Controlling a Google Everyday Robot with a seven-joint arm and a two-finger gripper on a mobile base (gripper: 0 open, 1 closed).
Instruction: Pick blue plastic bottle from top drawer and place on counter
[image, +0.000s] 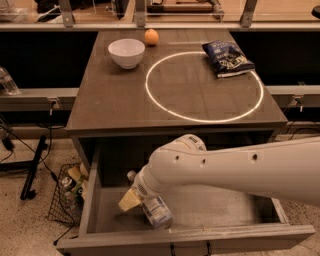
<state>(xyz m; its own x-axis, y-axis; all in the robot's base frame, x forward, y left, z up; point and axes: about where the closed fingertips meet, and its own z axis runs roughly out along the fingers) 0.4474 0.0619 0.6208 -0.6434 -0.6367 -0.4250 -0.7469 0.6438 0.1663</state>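
Reaching down into the top drawer (227, 210), the gripper (137, 202) sits low over the left half of its floor, right at the blue plastic bottle (157, 212). The bottle lies tilted there, its white cap toward the back left and its body toward the front panel. Whether the jaws are closed on it cannot be told. The thick white arm (240, 170) crosses the drawer from the right, just under the front edge of the counter (115, 105), covering much of the opening. The right half of the drawer floor shows bare, bounded by low side walls. On the surface above, a white bowl (126, 52) and an orange (151, 36) stand near the back left, outside the glowing circle (200, 120). A dark blue snack bag (227, 58) lies across the circle's back right rim. A wire basket (62, 200) holding mixed items stands on the floor just beside the drawer's left wall.
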